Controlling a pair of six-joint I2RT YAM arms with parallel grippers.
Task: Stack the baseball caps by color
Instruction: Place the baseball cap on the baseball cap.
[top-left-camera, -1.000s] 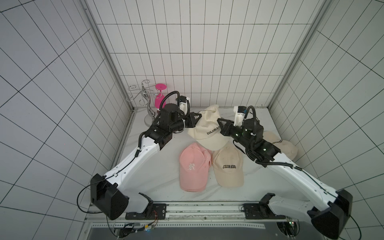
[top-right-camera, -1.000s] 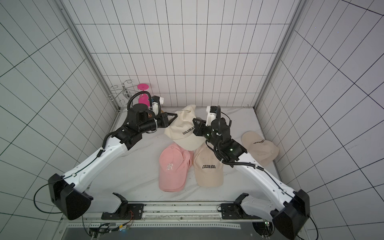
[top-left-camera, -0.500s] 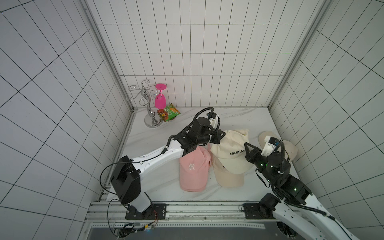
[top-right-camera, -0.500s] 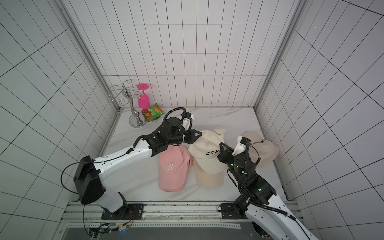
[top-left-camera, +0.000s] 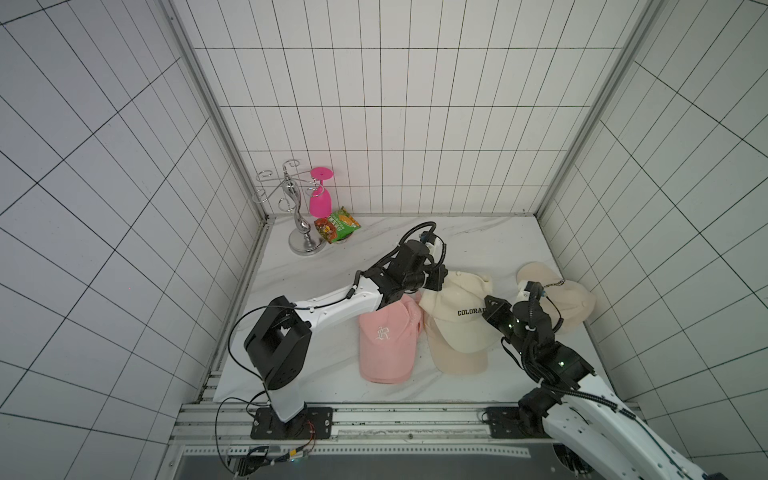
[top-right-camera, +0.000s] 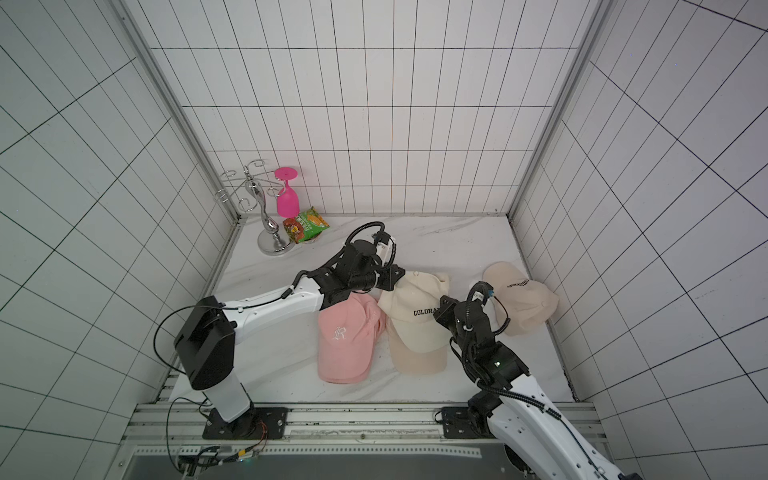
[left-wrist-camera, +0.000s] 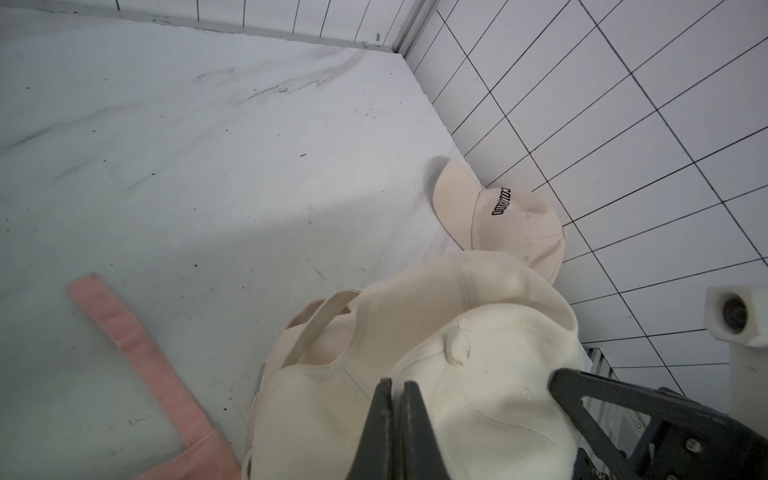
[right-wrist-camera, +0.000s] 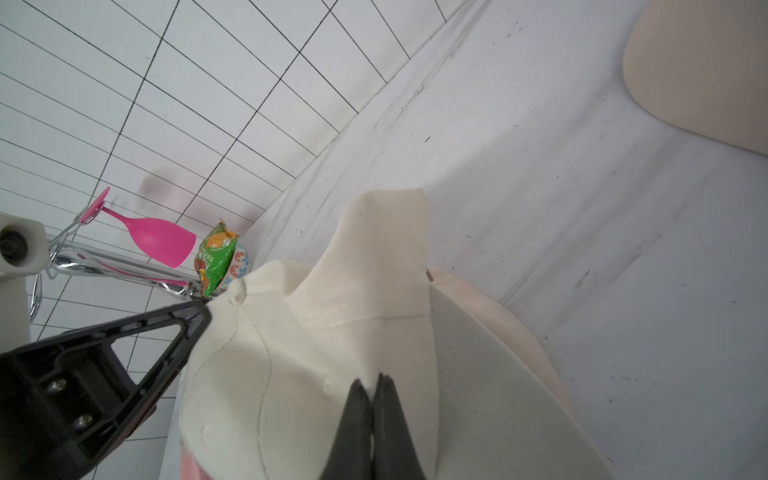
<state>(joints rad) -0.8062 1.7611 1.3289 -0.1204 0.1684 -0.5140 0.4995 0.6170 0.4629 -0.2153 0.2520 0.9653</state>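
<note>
Pink cap (top-left-camera: 388, 345) lies brim-to-front, L gripper (left-wrist-camera: 397, 390) pinched tight on top cream cap (top-left-camera: 453, 305) at crown's rear, cap lengthwise front-back, brim frontward over 2nd cream cap (top-left-camera: 457, 360), R gripper (right-wrist-camera: 372, 384) pinching its side.

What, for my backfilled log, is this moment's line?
left end effector: shut on cream cap | right end effector: shut on cream cap
</note>
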